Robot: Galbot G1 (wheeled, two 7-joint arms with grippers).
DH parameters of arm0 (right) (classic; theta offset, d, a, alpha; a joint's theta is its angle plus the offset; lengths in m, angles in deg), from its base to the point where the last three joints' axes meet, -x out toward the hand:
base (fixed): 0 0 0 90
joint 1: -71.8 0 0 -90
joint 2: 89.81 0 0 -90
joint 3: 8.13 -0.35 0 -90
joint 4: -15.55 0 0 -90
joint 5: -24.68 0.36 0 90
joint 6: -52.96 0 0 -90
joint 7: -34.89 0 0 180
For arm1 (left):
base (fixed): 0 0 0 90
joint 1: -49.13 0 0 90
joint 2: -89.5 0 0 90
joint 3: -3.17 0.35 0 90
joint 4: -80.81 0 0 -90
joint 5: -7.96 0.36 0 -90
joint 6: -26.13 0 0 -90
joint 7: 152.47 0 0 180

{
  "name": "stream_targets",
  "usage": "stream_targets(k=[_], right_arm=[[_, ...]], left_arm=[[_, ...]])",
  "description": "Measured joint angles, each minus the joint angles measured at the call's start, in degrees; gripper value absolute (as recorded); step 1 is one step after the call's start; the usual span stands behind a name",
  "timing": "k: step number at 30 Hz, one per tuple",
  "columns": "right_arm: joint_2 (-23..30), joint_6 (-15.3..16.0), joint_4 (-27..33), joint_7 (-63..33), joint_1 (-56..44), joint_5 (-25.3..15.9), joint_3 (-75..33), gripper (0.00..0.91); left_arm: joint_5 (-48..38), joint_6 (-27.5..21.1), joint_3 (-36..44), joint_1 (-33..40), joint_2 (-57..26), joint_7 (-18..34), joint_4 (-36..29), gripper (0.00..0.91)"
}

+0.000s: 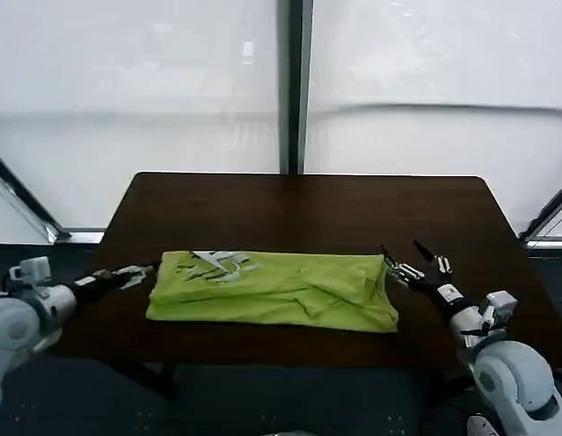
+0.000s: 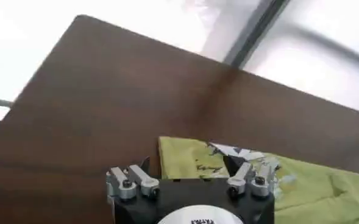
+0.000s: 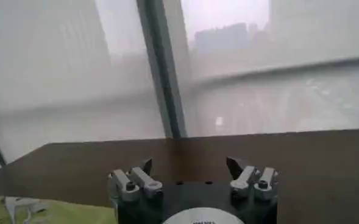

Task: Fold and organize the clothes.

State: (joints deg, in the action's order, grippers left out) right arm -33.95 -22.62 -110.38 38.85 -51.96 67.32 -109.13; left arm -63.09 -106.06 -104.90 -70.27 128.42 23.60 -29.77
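Note:
The clothes, one lime-green T-shirt [image 1: 273, 291], lie folded into a long band across the front half of the dark table [image 1: 308, 213], with a white print patch near the left end. My left gripper [image 1: 133, 274] hovers open just off the shirt's left end, holding nothing. My right gripper [image 1: 415, 261] is open beside the shirt's right end, also holding nothing. In the left wrist view the shirt [image 2: 301, 182] lies just ahead of the open left gripper [image 2: 188, 163]. In the right wrist view the open right gripper [image 3: 189, 165] faces bare table, and a corner of the shirt [image 3: 57, 213] shows.
The brown table's far half [image 1: 308, 200] is bare. Frosted windows with a dark upright post [image 1: 295, 86] stand behind it. The table's front edge [image 1: 290, 359] runs close below the shirt.

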Motion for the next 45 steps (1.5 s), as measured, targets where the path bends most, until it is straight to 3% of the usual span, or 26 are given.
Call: stream_targets(k=[33, 34, 36, 37, 38, 39, 43, 45], right_arm=[[2.1, 0.3, -1.1, -0.3, -1.5, -1.6, -0.7, 0.878], [2.2, 0.3, -1.2, -0.3, -1.6, -1.7, -0.7, 0.878], [2.3, 0.3, -1.5, -0.3, -1.6, -2.0, -0.7, 0.878], [2.3, 0.3, -1.6, -0.3, -1.6, -2.1, -0.7, 0.878], [2.4, 0.3, -1.7, -0.3, -1.6, -2.2, -0.7, 0.878], [2.5, 0.2, -1.8, -0.3, -1.6, -2.4, -0.7, 0.878], [2.9, 0.1, -2.4, -0.3, -1.5, -3.0, -0.6, 0.878], [3.1, 0.0, -2.6, -0.3, -1.5, -3.3, -0.5, 0.878]], left_arm=[[0.3, 0.1, 9.6, 3.2, 3.5, -0.3, 0.0, 0.878], [0.1, 0.1, 9.7, 3.2, 3.7, -0.1, 0.0, 0.770], [-0.5, 0.1, 9.7, 3.4, 3.8, 0.6, 0.1, 0.673], [-0.7, 0.1, 9.7, 3.4, 3.9, 0.8, 0.2, 0.468], [-0.7, 0.1, 9.7, 3.4, 4.0, 1.0, 0.3, 0.371], [-0.7, 0.1, 9.7, 3.4, 4.0, 1.1, 0.3, 0.205], [-0.7, 0.1, 9.9, 3.4, 4.4, 2.1, 0.1, 0.059], [-0.5, 0.0, 10.0, 3.4, 4.7, 2.8, -0.1, 0.029]])
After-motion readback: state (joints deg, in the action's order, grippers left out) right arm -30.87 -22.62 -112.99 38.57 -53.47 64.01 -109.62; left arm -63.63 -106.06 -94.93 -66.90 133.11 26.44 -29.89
